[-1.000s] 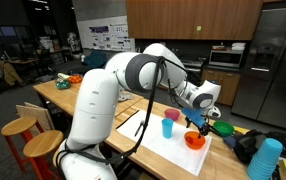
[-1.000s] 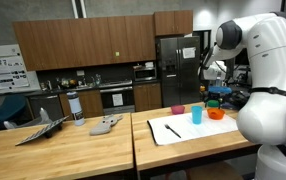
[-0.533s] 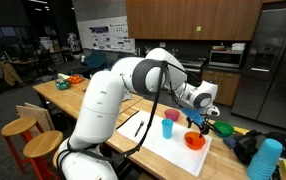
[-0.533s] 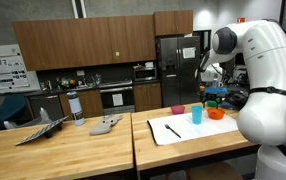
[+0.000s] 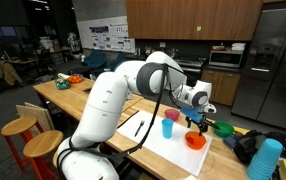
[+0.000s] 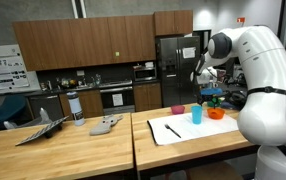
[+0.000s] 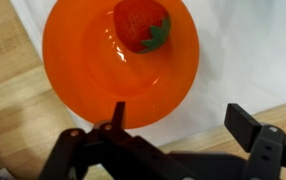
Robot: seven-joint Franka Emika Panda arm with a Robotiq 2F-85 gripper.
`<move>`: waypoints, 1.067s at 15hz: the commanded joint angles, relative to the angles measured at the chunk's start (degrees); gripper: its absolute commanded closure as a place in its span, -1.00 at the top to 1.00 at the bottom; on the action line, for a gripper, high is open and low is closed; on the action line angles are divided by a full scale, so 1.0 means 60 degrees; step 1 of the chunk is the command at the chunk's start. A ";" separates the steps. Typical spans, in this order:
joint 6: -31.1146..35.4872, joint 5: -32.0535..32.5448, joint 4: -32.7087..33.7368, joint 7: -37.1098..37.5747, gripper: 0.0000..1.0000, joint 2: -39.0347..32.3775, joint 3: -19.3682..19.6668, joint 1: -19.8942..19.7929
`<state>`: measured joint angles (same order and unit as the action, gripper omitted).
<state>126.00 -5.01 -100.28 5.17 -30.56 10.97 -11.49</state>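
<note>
Seen from the wrist, an orange bowl (image 7: 83, 70) lies on a white mat (image 7: 243, 50), and a red strawberry (image 7: 141, 24) rests inside it near the far rim. My gripper (image 7: 179, 118) hangs open above the bowl's near edge, one finger over the rim, the other over the mat, nothing between them. In both exterior views the gripper (image 5: 197, 120) (image 6: 209, 97) hovers above the orange bowl (image 5: 195, 141) (image 6: 216, 114). A blue cup (image 5: 168, 128) (image 6: 196, 116) stands on the white mat (image 5: 163, 145) (image 6: 178, 131) beside it, and a pink bowl on the wood just behind the mat.
A green bowl (image 5: 222, 128) sits behind the orange one. A stack of blue cups (image 5: 265, 159) and a dark bag (image 5: 245, 146) are at the table's end. A dark fork (image 6: 171, 128) lies on the mat. Wooden stools (image 5: 28, 135) stand by the table. A laptop (image 6: 38, 130) rests on the neighbouring table.
The arm has swung slightly, carrying the gripper a little sideways over the orange bowl. The jaws stay open and nothing has been picked up.
</note>
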 commanded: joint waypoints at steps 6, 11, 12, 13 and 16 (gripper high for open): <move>-0.0310 0.0392 0.0472 0.0500 0.28 -0.0197 0.0002 0.0219; -0.0661 0.0445 0.0485 0.0572 -0.51 -0.0076 0.0020 0.0190; -0.0743 0.0437 0.0433 0.0484 -0.65 -0.0006 -0.0002 0.0167; -0.0855 0.0465 0.0366 0.0446 -0.82 0.0070 -0.0003 0.0176; -0.1436 0.0457 0.0227 0.0096 -1.00 0.0282 -0.0085 0.0091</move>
<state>121.45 -3.14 -98.02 7.21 -31.19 10.98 -10.34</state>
